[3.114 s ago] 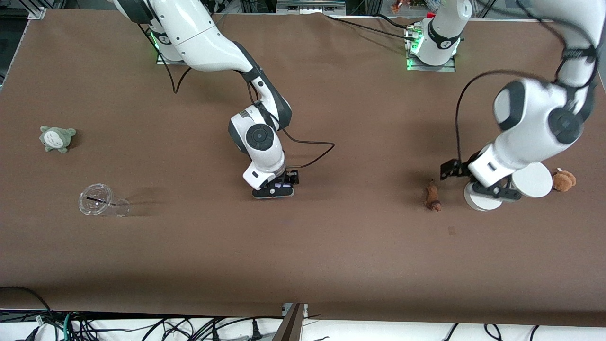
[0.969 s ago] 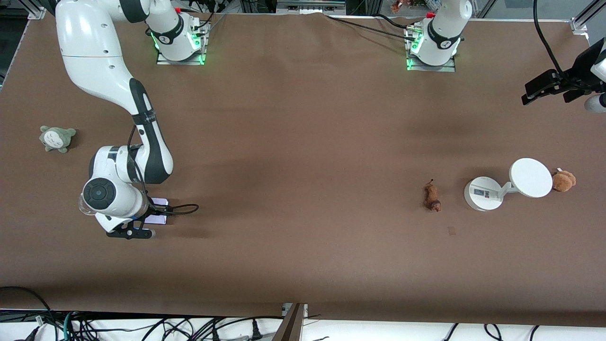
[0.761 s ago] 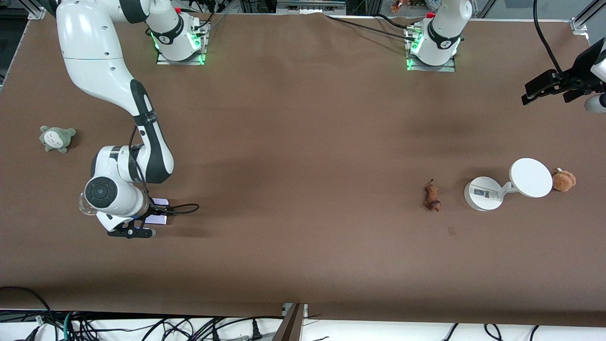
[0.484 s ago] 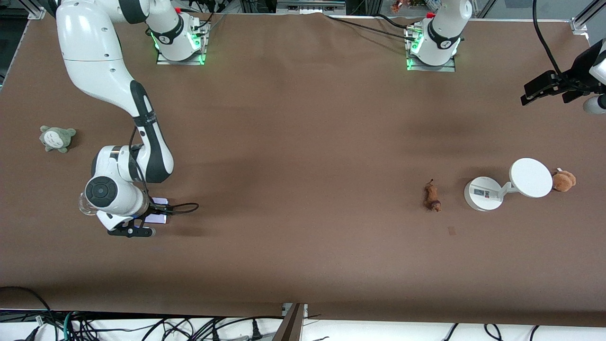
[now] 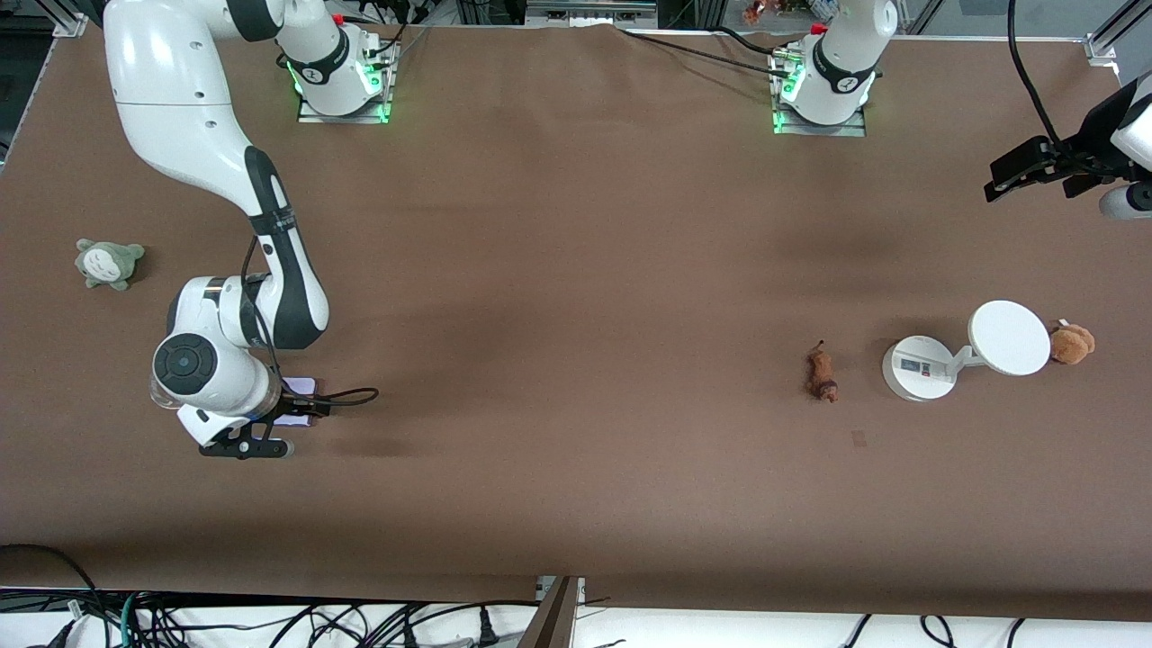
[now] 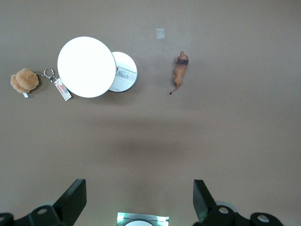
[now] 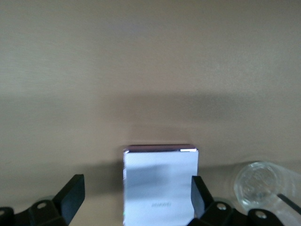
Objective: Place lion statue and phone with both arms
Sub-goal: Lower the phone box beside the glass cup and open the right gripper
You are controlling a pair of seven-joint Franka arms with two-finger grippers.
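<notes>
The phone lies flat on the brown table toward the right arm's end, partly hidden by the wrist and cable. In the right wrist view the phone lies between the spread fingers. My right gripper is open just above it and holds nothing. The lion statue lies on the table toward the left arm's end, beside the white device. My left gripper is open and empty, raised high at the left arm's end of the table.
A white round-based device with a disc stands beside the lion. A tan plush sits at its disc. A clear cup lies by the phone. A grey-green plush sits at the right arm's end.
The right arm brought the phone from the table's middle to the right arm's end; the gripper now stands open over it. The left arm withdrew from the white device and rose.
</notes>
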